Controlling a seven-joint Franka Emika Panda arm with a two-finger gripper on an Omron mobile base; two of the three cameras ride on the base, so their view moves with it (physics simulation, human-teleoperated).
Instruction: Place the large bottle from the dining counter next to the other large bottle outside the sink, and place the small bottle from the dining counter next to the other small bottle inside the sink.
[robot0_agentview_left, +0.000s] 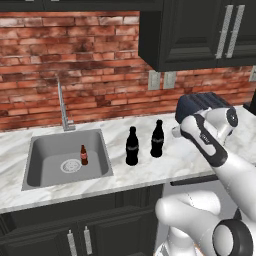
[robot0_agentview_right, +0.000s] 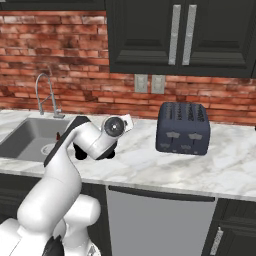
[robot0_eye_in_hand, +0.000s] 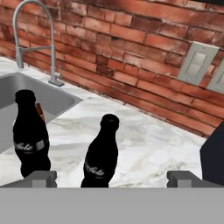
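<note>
Over the marble counter (robot0_agentview_left: 150, 167), the arm bends toward two upright large bottles (robot0_eye_in_hand: 101, 153), its jaws spread wide and empty.

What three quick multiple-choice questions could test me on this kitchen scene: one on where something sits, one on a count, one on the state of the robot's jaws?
1. Where does the small bottle stand?
A. Inside the sink, by the drain
B. On top of the toaster
C. On the floor

2. How many large black bottles stand on the counter right of the sink?
A. None
B. Two
C. Five

3. How do the robot's jaws stand?
A. Shut on a bottle
B. Shut on the faucet
C. Open, holding nothing

Answers:
1. A, since the small bottle stands upright in the basin beside the drain.
2. B, since one large bottle and another large bottle stand side by side, apart.
3. C, since the hand view shows the gripper tips set wide with nothing clasped.
</note>
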